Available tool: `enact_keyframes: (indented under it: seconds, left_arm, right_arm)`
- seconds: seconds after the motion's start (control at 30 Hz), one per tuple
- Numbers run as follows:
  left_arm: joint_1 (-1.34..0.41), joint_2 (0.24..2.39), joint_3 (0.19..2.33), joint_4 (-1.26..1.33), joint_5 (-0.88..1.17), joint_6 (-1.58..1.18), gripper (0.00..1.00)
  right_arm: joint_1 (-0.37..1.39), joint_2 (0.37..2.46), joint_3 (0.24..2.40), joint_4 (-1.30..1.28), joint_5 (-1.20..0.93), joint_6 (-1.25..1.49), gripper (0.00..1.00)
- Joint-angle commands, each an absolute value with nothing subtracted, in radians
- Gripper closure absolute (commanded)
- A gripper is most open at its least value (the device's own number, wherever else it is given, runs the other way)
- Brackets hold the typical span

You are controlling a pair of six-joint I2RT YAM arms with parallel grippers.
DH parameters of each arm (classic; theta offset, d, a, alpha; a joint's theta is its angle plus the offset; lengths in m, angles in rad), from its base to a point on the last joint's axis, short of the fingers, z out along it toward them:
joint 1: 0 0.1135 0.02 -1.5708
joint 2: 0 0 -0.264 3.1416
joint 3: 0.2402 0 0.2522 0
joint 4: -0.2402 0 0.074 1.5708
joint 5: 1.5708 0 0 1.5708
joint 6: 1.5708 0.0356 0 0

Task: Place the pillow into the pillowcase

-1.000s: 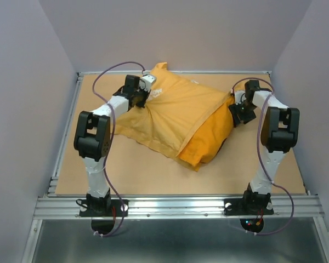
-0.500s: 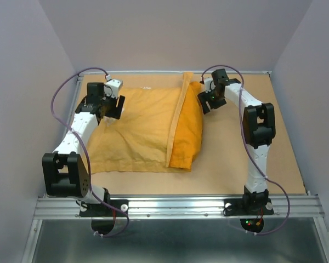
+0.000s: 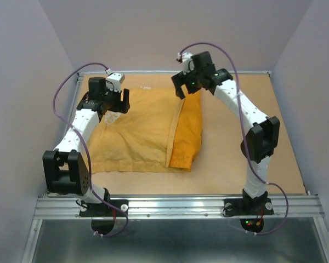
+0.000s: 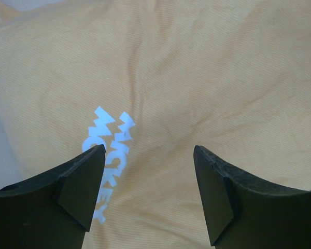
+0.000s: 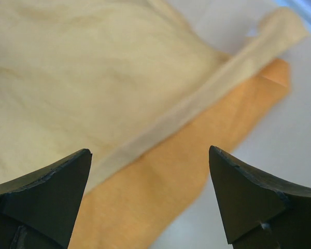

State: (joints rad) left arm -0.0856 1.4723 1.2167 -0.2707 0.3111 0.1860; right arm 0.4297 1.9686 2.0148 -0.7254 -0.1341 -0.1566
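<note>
The pillowcase (image 3: 142,131) lies spread flat on the table (image 3: 230,159), reaching almost to the near edge by the arm bases, and both grippers hang well above it without touching it. The left gripper (image 4: 147,150) is over the far left corner, above the white lettering (image 4: 111,150), its jaws wide apart and empty, with the arm stretched forward along the left edge. The right gripper (image 5: 150,153) is equally open and empty over the far end of the pale hem band (image 5: 197,104); that arm arches high, elbow raised, wrist bent down and inward.
</note>
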Motion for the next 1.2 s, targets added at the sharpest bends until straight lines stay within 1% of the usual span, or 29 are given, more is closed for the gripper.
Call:
enact_keyframes:
  seconds: [0.0, 0.07, 0.2, 0.33, 0.37, 0.4, 0.5, 0.53, 0.6, 0.63, 0.67, 0.73, 0.77, 0.8, 0.83, 0.9, 1.0, 1.03, 1.1, 1.17]
  left_arm:
    - [-0.087, 1.428, 1.178, -0.239, 0.307, 0.152, 0.20]
    - [-0.087, 1.427, 1.155, -0.238, 0.282, 0.153, 0.20]
    - [-0.087, 1.431, 1.123, -0.236, 0.243, 0.155, 0.19]
    - [-0.087, 1.468, 1.120, -0.239, 0.187, 0.156, 0.19]
    - [-0.086, 1.479, 1.124, -0.244, 0.163, 0.158, 0.19]
    - [-0.086, 1.502, 1.132, -0.247, 0.150, 0.161, 0.19]
    - [-0.083, 1.549, 1.155, -0.267, 0.115, 0.166, 0.19]
    - [-0.081, 1.560, 1.160, -0.270, 0.106, 0.163, 0.19]
    - [-0.077, 1.583, 1.167, -0.273, 0.104, 0.161, 0.19]
    - [-0.072, 1.603, 1.170, -0.275, 0.103, 0.155, 0.19]
    - [-0.071, 1.612, 1.175, -0.275, 0.103, 0.155, 0.19]
    - [-0.069, 1.637, 1.187, -0.276, 0.100, 0.156, 0.19]
    - [-0.068, 1.646, 1.196, -0.278, 0.094, 0.161, 0.19]
    - [-0.067, 1.655, 1.203, -0.278, 0.092, 0.163, 0.19]
    - [-0.064, 1.673, 1.224, -0.281, 0.135, 0.169, 0.21]
    - [-0.064, 1.649, 1.221, -0.256, 0.168, 0.175, 0.20]
    - [-0.064, 1.589, 1.215, -0.233, 0.338, 0.189, 0.16]
    - [-0.064, 1.573, 1.216, -0.236, 0.362, 0.192, 0.09]
    - [-0.064, 1.568, 1.216, -0.253, 0.386, 0.192, 0.08]
    - [-0.064, 1.589, 1.206, -0.264, 0.367, 0.167, 0.07]
  right_arm:
    - [0.534, 2.072, 2.051, -0.730, -0.097, -0.144, 0.00]
    - [0.593, 2.126, 2.075, -0.724, -0.057, -0.172, 0.00]
    - [0.652, 2.197, 2.082, -0.726, 0.127, -0.219, 0.01]
    - [0.650, 2.159, 1.973, -0.765, 0.221, -0.323, 0.06]
    - [0.638, 2.134, 1.874, -0.768, 0.232, -0.348, 0.07]
    - [0.629, 2.061, 1.826, -0.770, 0.239, -0.398, 0.08]
    - [0.542, 1.933, 1.636, -0.791, 0.244, -0.484, 0.08]
    - [0.469, 1.857, 1.606, -0.817, 0.238, -0.549, 0.08]
    - [0.381, 1.800, 1.528, -0.844, 0.224, -0.627, 0.08]
    - [0.285, 1.749, 1.501, -0.848, 0.225, -0.732, 0.08]
    - [0.229, 1.732, 1.470, -0.848, 0.216, -0.788, 0.07]
    - [0.125, 1.727, 1.456, -0.847, 0.204, -0.856, 0.07]
    - [0.038, 1.736, 1.462, -0.851, 0.198, -0.912, 0.07]
    - [0.005, 1.744, 1.474, -0.853, 0.184, -0.934, 0.07]
    - [-0.080, 1.764, 1.558, -0.891, 0.160, -0.966, 0.07]
    - [-0.090, 1.763, 1.589, -0.916, 0.152, -0.968, 0.07]
    - [-0.094, 1.746, 1.592, -0.943, 0.153, -0.982, 0.07]
    - [-0.098, 1.743, 1.588, -0.943, 0.153, -0.983, 0.07]
    - [-0.109, 1.750, 1.595, -0.943, 0.144, -0.942, 0.07]
    - [-0.112, 1.759, 1.605, -0.943, 0.137, -0.908, 0.07]
